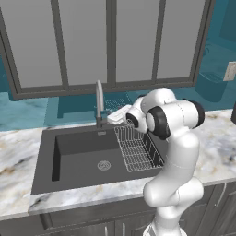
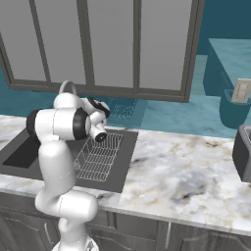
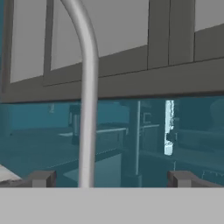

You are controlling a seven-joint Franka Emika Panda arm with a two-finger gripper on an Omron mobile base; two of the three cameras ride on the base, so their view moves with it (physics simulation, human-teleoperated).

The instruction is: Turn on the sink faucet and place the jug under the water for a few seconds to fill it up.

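Observation:
The sink faucet [image 1: 99, 99] rises as a slim silver gooseneck behind the dark grey sink [image 1: 73, 159], which has a round drain [image 1: 104, 165] and a wire rack [image 1: 137, 150] in its right part. My white hand [image 1: 119, 114] sits just right of the faucet's base, above the rack's back edge. In the hand view my gripper [image 3: 111, 179] is open, and the spout [image 3: 89, 109] stands upright beyond the fingertips, nearer the left one [image 3: 41, 178]. No water runs from the spout. The jug is out of view. The faucet's top [image 2: 67, 85] peeks over my arm.
A marble counter [image 2: 186, 166] surrounds the sink, with a window wall [image 1: 110, 41] close behind the faucet. At the far right stand a dark appliance [image 2: 242, 152] and a wall outlet [image 2: 241, 90]. The front counter edge [image 1: 92, 198] runs below the basin.

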